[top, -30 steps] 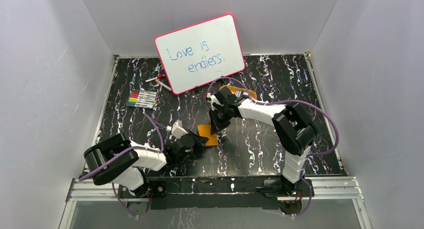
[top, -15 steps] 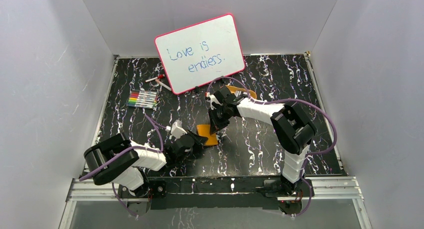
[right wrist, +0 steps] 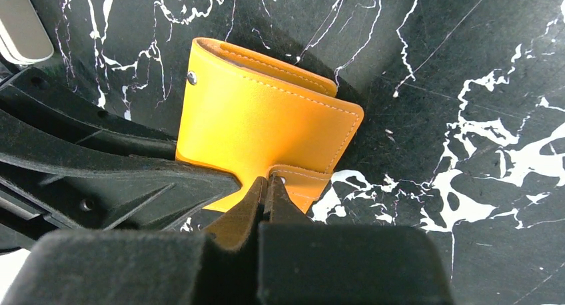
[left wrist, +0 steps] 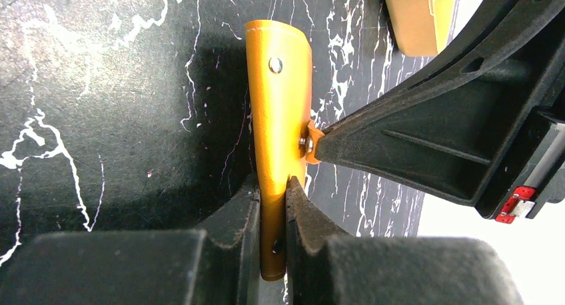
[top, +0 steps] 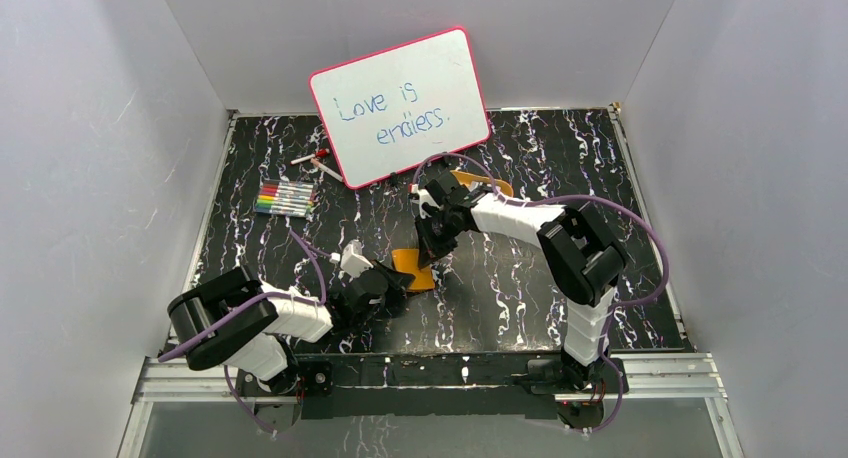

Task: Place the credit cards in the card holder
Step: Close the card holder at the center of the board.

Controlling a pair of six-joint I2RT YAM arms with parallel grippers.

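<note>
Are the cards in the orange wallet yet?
Nothing looks done yet: the orange leather card holder is folded, with no card showing. In hand: the left gripper clamps its edge while the right gripper pinches its snap tab. Left: opening it and sliding the cards in.

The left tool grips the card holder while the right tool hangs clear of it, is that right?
Not quite. The right tool is also shut on the card holder, as the right wrist view shows. The left tool does grip it.
</note>
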